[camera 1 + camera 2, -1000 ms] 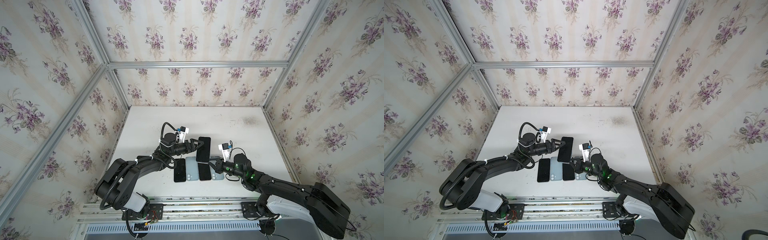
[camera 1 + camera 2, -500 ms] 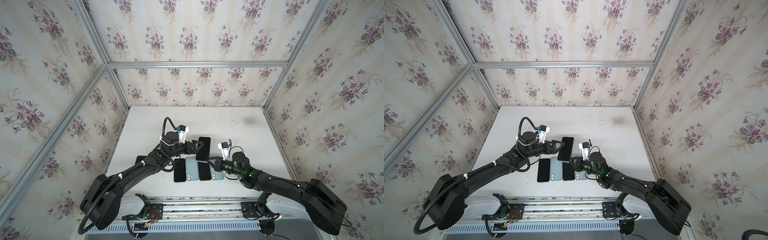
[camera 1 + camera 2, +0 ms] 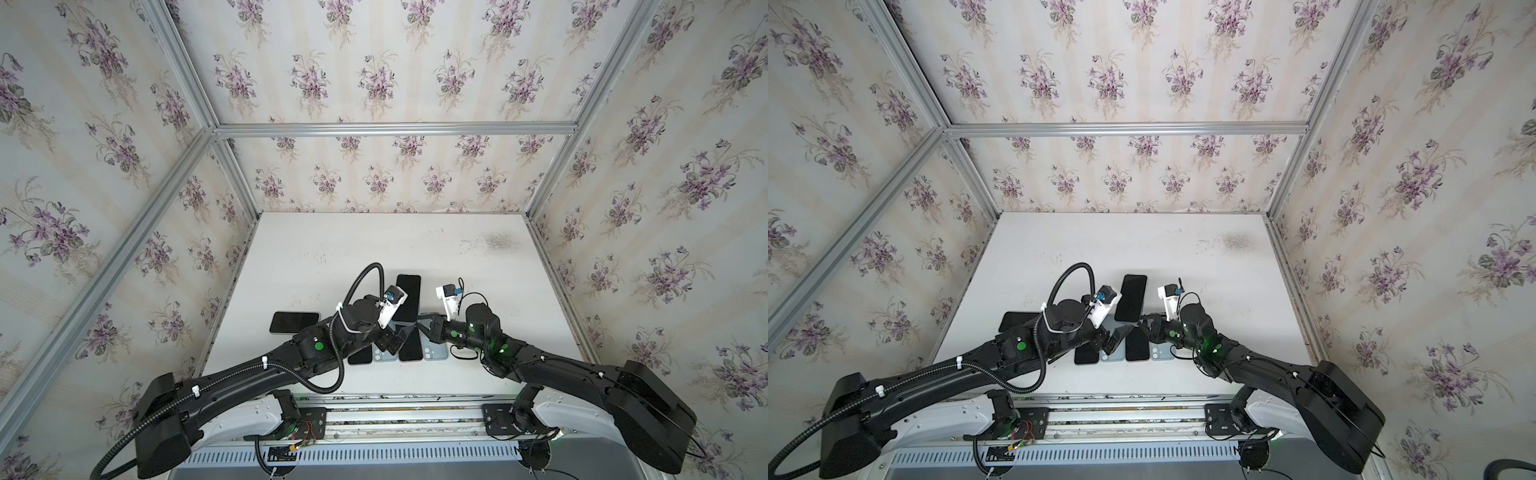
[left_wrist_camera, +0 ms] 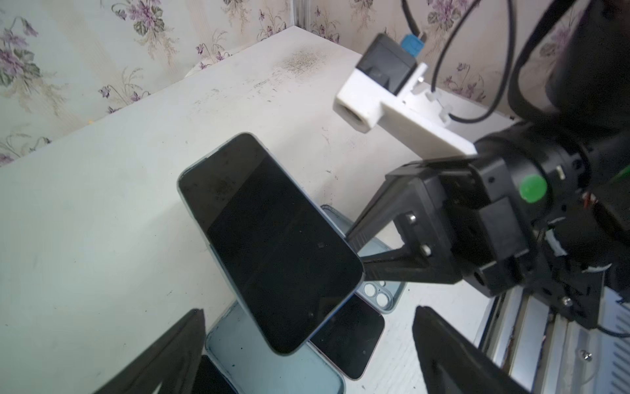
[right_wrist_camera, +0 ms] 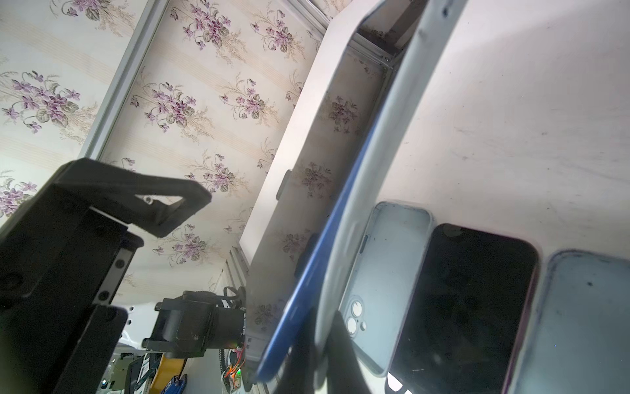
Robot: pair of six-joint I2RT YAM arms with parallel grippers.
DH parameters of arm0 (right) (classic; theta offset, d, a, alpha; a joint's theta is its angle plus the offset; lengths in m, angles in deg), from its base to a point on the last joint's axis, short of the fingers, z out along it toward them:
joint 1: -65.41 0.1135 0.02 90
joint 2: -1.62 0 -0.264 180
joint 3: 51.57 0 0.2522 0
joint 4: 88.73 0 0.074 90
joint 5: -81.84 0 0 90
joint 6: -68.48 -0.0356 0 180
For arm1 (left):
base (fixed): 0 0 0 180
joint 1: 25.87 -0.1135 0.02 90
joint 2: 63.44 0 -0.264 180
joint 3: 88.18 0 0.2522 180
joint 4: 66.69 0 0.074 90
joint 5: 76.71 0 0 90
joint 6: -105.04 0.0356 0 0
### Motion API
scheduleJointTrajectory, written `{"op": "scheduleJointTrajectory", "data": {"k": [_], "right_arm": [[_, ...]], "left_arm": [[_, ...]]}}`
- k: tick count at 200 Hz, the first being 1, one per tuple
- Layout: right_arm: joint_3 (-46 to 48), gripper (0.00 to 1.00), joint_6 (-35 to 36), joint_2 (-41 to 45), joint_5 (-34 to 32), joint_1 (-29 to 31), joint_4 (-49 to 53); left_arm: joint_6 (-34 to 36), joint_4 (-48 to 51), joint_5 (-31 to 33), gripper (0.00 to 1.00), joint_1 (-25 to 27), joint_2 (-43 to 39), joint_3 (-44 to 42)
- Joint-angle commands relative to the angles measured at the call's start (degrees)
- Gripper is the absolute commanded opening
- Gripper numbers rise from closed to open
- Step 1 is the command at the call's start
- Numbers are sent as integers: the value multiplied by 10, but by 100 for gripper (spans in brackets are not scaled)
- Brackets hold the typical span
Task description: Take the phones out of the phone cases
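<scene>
The phone, black screen up, sits in a pale blue-grey phone case and hangs tilted over the table in both top views. My right gripper is shut on the case's near corner. One finger seems to sit between the phone's blue edge and the case wall, which bows away from it. My left gripper stands open just beside the phone's near end and holds nothing.
On the table under the grippers lies a row: a black phone, an empty pale blue case, another black phone and a second empty pale blue case. A black phone lies at the left. Walls enclose the white table.
My left gripper has come off the phone's left edge, drawn back toward the front of the table and opened a little wider. The right gripper still holds the cased phone in place.
</scene>
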Motion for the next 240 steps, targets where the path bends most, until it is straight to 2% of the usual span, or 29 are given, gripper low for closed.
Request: {"op": "scheduleJointTrajectory", "data": {"k": [1,39,94,136,174,180,240], "right_arm": [[-12,0,4,4,9,-1,-32],[-15,0,1,4,15,-1,-31],[-15,0,-1,9,21,-1,-29],[-14,0,-2,6,26,-1,-33],[-13,0,-9,-6,35,-1,-47],[-13,0,-11,-8,37,-1,-51],[-13,0,-16,-17,43,-1,-61]], "left_arm": [[81,11,72,95,20,11,9],[131,11,98,92,48,67,35],[153,8,142,84,53,124,63],[164,-12,194,67,54,139,61],[182,-32,206,56,54,136,55],[184,-34,210,50,54,138,55],[212,-55,183,25,65,155,54]]}}
